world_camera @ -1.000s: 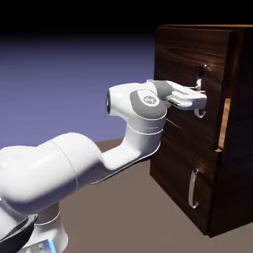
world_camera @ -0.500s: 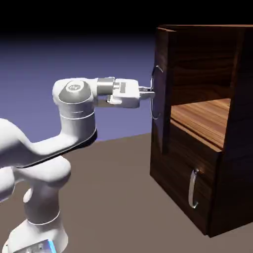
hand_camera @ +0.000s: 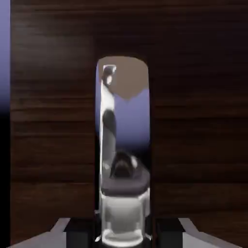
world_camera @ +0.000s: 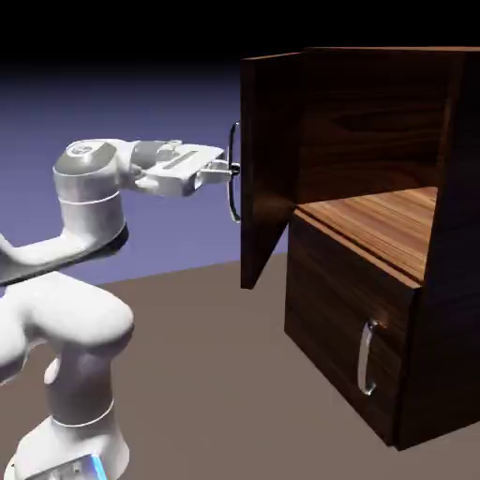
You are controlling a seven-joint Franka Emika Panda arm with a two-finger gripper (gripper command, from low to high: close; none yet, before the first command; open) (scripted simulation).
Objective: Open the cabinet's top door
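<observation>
Gripper (world_camera: 234, 170) fingers are closed on the top door's handle (world_camera: 233, 141), one tip to each side of the curved silver bar in the hand view, and the arm (world_camera: 92, 202) has drawn back towards the exterior view's left over the last second; behind that grip, the top door (world_camera: 269, 159), almost closed a second ago and part open half a second ago, now stands swung well out from the cabinet (world_camera: 352, 319), still short of square to the front by the look of it, still upright on its hinge side at the far front edge; further in, the upper compartment shows its lighter wood shelf (world_camera: 375, 220), which was mostly hidden behind the panel a second ago, while the lower door (world_camera: 342, 300) below it remains shut, its own silver handle (world_camera: 366, 358) untouched; for the task this means the opening looks only partway done, I judge, with a good deal more outward swing to give before letting go, and the main risk being a slip off the smooth bar as the door's arc turns the hand
</observation>
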